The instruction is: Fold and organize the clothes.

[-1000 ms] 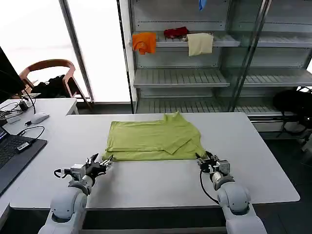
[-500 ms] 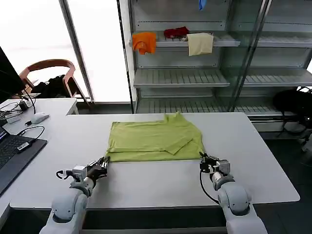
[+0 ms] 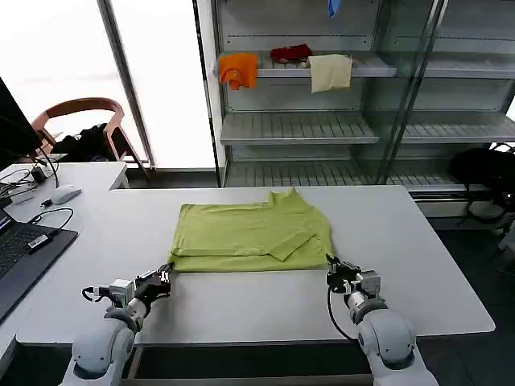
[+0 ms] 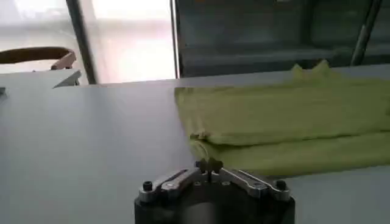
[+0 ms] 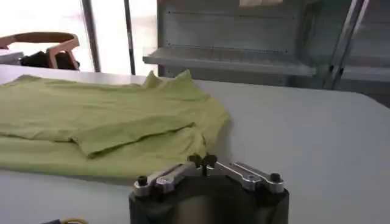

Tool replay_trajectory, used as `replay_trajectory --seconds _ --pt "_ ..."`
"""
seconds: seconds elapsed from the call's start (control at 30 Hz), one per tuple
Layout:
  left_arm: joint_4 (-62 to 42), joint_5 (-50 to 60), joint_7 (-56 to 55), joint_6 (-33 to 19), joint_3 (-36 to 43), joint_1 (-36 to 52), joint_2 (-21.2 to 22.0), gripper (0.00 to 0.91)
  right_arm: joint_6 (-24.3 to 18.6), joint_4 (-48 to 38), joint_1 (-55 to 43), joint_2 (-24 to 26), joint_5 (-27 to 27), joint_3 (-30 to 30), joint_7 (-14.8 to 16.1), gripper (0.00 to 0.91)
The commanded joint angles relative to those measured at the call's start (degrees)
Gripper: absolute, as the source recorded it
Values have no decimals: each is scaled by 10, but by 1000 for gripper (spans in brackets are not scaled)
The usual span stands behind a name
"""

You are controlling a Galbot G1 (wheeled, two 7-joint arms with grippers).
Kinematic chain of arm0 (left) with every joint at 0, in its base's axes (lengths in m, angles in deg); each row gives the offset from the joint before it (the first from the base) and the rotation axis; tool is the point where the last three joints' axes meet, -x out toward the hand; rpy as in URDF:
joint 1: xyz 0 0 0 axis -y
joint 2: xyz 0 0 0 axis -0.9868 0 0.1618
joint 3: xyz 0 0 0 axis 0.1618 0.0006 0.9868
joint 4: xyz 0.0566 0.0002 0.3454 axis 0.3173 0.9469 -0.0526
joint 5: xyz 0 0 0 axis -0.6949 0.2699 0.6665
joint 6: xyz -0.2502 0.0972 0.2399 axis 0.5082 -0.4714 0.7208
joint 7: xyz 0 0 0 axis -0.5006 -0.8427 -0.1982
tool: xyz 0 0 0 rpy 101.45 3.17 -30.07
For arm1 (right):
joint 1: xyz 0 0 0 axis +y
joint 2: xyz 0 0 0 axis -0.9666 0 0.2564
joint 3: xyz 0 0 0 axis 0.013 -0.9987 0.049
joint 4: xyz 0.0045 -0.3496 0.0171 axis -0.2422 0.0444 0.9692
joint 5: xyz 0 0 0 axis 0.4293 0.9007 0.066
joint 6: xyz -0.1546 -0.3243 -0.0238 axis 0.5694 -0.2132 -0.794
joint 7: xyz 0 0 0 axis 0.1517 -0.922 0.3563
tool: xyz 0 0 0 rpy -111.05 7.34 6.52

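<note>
Desk (image 3: 265, 305) of pale grey carries both hands low at its near edge. Left hand (image 3: 166, 273) and right hand (image 3: 332, 265), fingers pressed together, each pinch a near corner of the lime T-shirt (image 3: 249, 235), which has slid nearer than a second ago. Beyond, shelves (image 3: 298, 127) hold an orange cloth (image 3: 237, 69) and a cream cloth (image 3: 330, 71).
</note>
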State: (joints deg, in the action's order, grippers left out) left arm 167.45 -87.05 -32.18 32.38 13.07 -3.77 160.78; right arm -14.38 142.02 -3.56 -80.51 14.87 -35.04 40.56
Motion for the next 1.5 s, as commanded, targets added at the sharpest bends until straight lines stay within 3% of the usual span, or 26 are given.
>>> replay_trajectory --seconds 0.03,0.47,0.5,0.53,0.57,0.6,0.9,1.07,1.27,1.5 --pt "110 -29 4 1 -61 -125 -15 0 0 86 87 -6 5 -11 -18 0" --pt "185 -47 -8 1 -156 -266 -8 10 1 169 207 23 32 -18 -48 0" --pt "186 -41 -8 1 -156 -274 -6 121 0 170 211 25 32 -18 -47 0" --pt "187 -39 -8 1 -153 -282 -5 605 0 170 215 26 33 -18 -44 0" --pt "187 -35 -8 0 -149 -288 -4 907 0 169 217 27 33 -19 -45 50" --pt "186 -29 -6 0 -146 -290 -1 907 0 167 219 27 33 -20 -45 907" --pt "209 -17 -15 0 -138 -249 12 907 -2 184 194 15 25 1 -43 907" --pt "210 -37 -17 0 -141 -184 7 907 -1 185 112 7 24 2 -38 907" --pt "126 -82 -16 2 -108 -47 -24 907 3 74 -48 5 24 -35 -22 907" --pt "-27 -137 -31 5 -23 106 -90 907 6 -105 -231 2 -23 -85 -27 907"
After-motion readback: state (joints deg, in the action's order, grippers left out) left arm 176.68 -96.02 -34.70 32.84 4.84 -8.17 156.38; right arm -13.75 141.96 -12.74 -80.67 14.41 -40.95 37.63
